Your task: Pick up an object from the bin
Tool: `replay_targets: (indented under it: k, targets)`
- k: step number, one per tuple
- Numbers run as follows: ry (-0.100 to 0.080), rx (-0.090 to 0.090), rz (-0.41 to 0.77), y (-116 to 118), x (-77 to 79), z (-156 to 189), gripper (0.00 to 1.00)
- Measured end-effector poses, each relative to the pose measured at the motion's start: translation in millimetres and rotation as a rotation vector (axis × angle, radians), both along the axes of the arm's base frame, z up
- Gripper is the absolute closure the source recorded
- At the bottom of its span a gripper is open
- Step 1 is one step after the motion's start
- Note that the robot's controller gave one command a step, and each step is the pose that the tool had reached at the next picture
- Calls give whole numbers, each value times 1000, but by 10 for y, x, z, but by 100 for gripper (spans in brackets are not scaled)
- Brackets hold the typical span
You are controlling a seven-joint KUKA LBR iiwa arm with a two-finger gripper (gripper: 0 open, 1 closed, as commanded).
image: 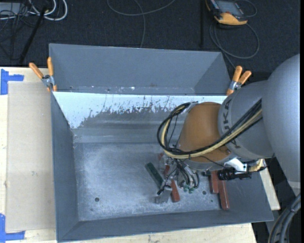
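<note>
A reddish-brown bar point(223, 195) is seen near the front right corner of the bin point(111, 181), beside a small heap made up of a red stick point(175, 192), a grey piece point(161, 199) and a dark green bar point(153, 173). The gripper point(178, 178) is held low over that heap; whether it is open cannot be told. The pieces are judged light, stiff and slippery, best taken across a narrow middle.
</note>
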State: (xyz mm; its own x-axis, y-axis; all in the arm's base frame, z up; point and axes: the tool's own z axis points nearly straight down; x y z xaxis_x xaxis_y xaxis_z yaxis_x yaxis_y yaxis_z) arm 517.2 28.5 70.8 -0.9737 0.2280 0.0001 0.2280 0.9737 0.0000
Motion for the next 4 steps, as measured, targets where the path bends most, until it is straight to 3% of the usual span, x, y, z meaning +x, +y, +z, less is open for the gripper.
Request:
replay_targets:
  k: [1, 2, 3, 4]
  targets:
    - [-7, 0, 1, -2, 20, 18, 100]
    - [0, 0, 2, -2, -1, -2, 0]
    - [-3, 0, 3, -3, 10, 12, 100]
    - [-7, 1, -1, 82, 45, 939, 100]
